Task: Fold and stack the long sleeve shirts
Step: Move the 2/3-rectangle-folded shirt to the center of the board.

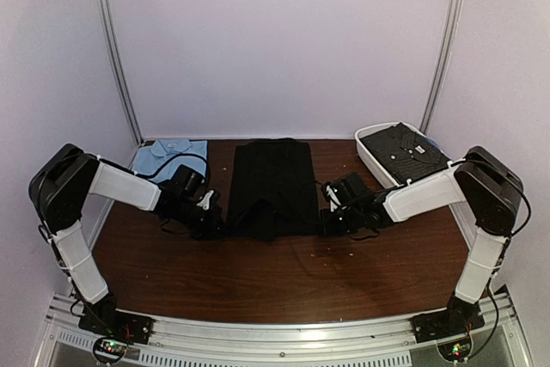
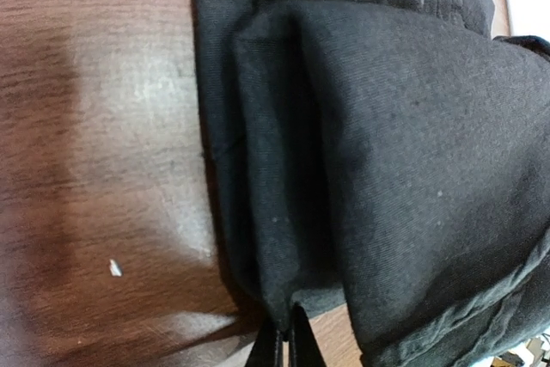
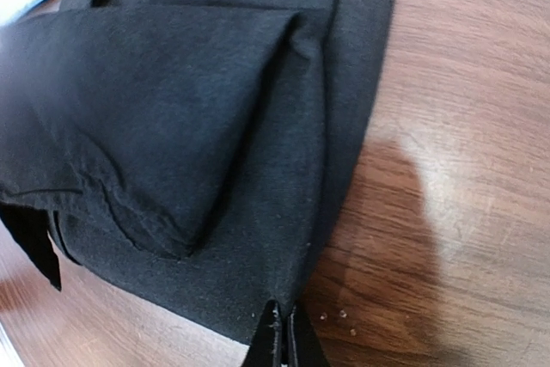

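A plain black shirt [image 1: 273, 180] lies flat in the middle of the brown table, sleeves folded in. My left gripper [image 1: 215, 221] is shut on the shirt's near left corner; in the left wrist view [image 2: 288, 331] the black cloth [image 2: 387, 143] runs up from between the closed fingertips. My right gripper [image 1: 328, 221] is shut on the near right corner; in the right wrist view [image 3: 282, 320] the cloth [image 3: 198, 100] is pinched at its edge. A light blue shirt [image 1: 172, 157] lies folded at the back left. A dark, pale-dotted shirt [image 1: 404, 152] sits in the tub.
A white rectangular plastic tub [image 1: 371, 157] stands at the back right, close to my right arm. The table [image 1: 284, 277] shows brown wood in front of the shirt. Pale walls and metal posts close in the back and sides.
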### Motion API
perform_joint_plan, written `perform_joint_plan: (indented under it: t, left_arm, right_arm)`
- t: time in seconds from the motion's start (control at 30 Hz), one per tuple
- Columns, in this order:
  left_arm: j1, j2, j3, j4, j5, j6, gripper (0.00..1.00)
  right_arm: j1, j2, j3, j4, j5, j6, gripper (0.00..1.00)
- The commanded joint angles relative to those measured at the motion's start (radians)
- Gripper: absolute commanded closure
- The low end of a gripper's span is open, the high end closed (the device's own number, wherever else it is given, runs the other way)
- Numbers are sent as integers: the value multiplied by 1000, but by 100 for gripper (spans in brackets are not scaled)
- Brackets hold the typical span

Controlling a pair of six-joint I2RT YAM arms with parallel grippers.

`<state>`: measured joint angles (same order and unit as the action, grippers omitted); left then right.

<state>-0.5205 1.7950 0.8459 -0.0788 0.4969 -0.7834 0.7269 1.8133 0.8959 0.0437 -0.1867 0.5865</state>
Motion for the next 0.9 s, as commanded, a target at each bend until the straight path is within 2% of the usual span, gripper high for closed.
perform_joint_plan:
  t: [0.0, 0.33, 0.57, 0.63, 0.87]
  left_arm:
    - [-31, -14, -30, -69, -41, 21, 100]
    - [-157, -222, -250, -95, -66, -102, 100]
    - [-231, -333, -344, -97, -78, -199, 100]
    - [-233, -350, -361, -107, -80, -205, 100]
    - [-233, -465, -313, -295, -136, -144, 79]
  right_arm:
    - [20, -28, -35, -47, -26, -1, 100]
    - [94, -223, -242, -81, -37, 64, 100]
    - [177, -335, -360, -71, -32, 163, 100]
    - [184, -354, -377, -76, -27, 176, 97]
    - [185, -433, -349, -199, 26, 156, 71]
